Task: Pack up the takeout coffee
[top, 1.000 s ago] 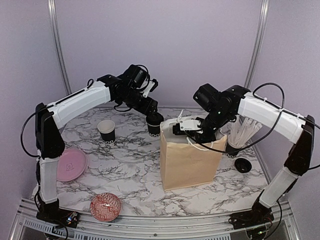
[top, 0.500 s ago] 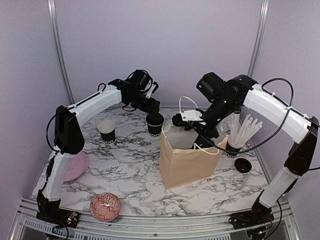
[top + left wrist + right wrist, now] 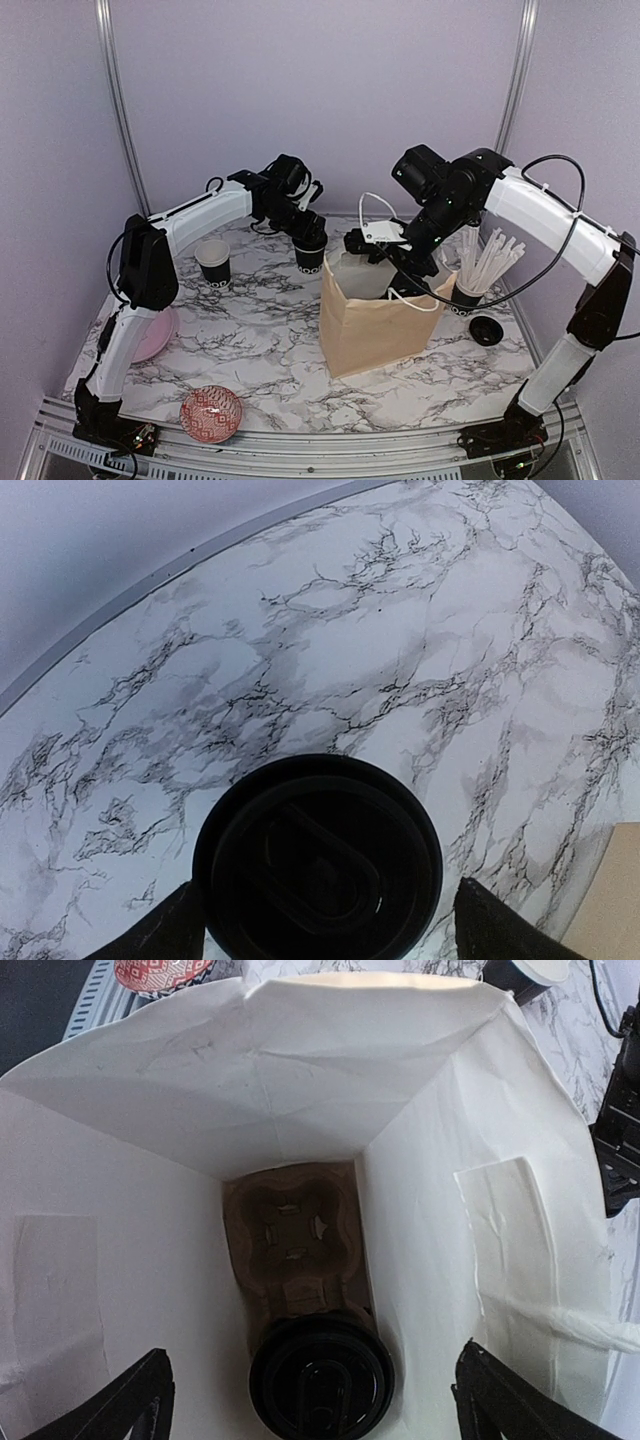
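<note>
As left gripper straddles, cup sits centred.

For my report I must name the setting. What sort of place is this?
Probably a robot test booth, not a real café: plain lilac walls with metal posts, two arms bolted to a marble-patterned table, and a paper bag and takeout cups as props.

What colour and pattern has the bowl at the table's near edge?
The bowl is red with fine white patterning, clearest in the top external view.
</note>
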### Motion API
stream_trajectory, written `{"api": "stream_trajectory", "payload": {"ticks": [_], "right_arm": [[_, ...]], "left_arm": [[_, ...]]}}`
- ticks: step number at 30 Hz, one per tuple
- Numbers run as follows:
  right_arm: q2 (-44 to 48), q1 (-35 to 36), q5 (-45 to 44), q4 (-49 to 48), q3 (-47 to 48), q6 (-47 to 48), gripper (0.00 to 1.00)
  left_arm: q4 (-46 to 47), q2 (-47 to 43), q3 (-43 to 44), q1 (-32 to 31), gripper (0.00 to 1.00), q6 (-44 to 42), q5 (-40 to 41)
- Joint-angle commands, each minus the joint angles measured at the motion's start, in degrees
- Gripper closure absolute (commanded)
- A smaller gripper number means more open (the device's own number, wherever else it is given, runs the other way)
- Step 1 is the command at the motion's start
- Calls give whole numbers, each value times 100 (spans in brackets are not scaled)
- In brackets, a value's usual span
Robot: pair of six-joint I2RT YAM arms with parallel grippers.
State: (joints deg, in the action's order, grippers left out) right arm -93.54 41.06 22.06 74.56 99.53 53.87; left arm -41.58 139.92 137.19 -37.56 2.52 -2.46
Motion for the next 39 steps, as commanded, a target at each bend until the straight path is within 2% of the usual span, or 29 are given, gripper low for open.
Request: {"api": "stream_trajectory", "payload": {"ticks": [1, 10, 14, 22, 26, 30, 35, 39], "right_arm": [[-75, -17, 140, 136, 240, 63, 5], [-121, -12, 122, 122, 267, 71, 6], [-112, -16, 36, 107, 278, 71, 7], [-112, -25, -296, -117, 236, -52, 9], [-130, -71, -445, -221, 249, -119, 9], [-195, -196, -511, -353, 345, -232, 9], [-212, -244, -334, -310, 560, -279, 9], [-200, -239, -126, -178, 665, -169, 8]], "left_arm": [[47, 153, 140, -31, 13, -18, 90], [80, 236, 111, -147, 18, -399, 536], [80, 185, 25, -155, 25, -489, 597], [80, -269, -200, -155, 38, -597, 567], [78, -622, -434, -155, 40, -599, 505], [83, -1148, -949, -155, 41, -556, 319], [96, -2014, -2148, -201, 43, -524, -243], [110, -2715, -3149, -444, 43, -748, -294]]}}
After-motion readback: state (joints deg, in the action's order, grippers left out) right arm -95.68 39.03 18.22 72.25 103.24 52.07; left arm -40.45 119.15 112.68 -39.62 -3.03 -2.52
